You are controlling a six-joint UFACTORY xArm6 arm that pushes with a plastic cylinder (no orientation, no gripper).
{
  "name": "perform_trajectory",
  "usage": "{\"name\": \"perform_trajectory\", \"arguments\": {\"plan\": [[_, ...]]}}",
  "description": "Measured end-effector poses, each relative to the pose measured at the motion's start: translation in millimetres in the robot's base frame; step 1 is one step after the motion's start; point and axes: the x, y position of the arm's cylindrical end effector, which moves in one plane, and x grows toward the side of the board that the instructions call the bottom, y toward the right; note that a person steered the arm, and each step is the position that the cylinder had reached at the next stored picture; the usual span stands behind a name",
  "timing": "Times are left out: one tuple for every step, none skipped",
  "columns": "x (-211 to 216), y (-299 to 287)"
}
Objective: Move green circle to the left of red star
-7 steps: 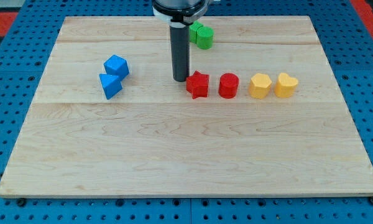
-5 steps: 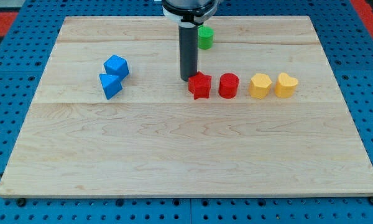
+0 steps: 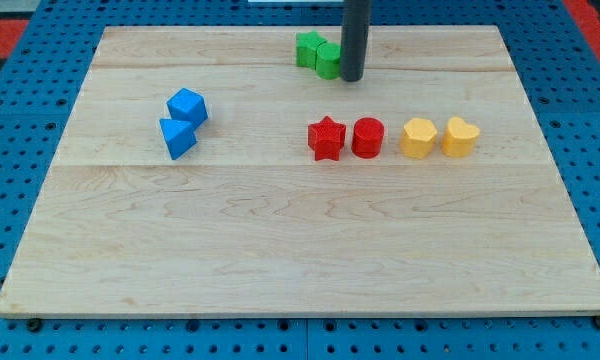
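Pale wooden board (image 3: 300, 250) with faint grain and two plank seams running across, resting on a blue pegboard surface (image 3: 20, 200) dotted with holes; red pegboard patches cut off at the upper left and upper right corners of the frame. At left of centre, two glossy blue blocks touching: a blue cube-like block (image 3: 187, 106) above, a blue wedge-shaped block (image 3: 177, 138) just below it, exact shapes hard to read from this angle. Near the top centre, a green pair pressed together: a green angular block (image 3: 308, 48), shape unclear, and the green circle (image 3: 328, 61), a short cylinder, its right side partly hidden behind the rod. Dark matte rod (image 3: 355, 35) straight and upright, upper part cut off by the top edge of the frame; my tip (image 3: 352, 78) down at the board, just at the right of the green circle, contact not certain. No fingers or jaws to report, only the bare rod end, holding nothing. In the middle row, the red star (image 3: 326, 138) touching or just beside a red cylinder (image 3: 367, 137), well below the green circle and apart from it. Further right, a yellow hexagonal block and a yellow heart-like block (image 3: 418, 137) (image 3: 460, 136) side by side, nearly touching, the heart's lobes rounded and smooth.
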Motion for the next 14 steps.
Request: {"name": "perform_trajectory", "arguments": {"plan": [[-47.7,-20.2],[-52.6,-33.1],[-53.4,-41.6],[-61.4,-75.7],[-48.3,-88.7],[-8.3,-89.3],[31.5,-89.4],[63.9,-90.5],[65.6,-84.6],[63.1,-57.2],[63.1,-20.8],[63.1,-6.6],[68.6,-2.5],[81.4,-1.0]]}}
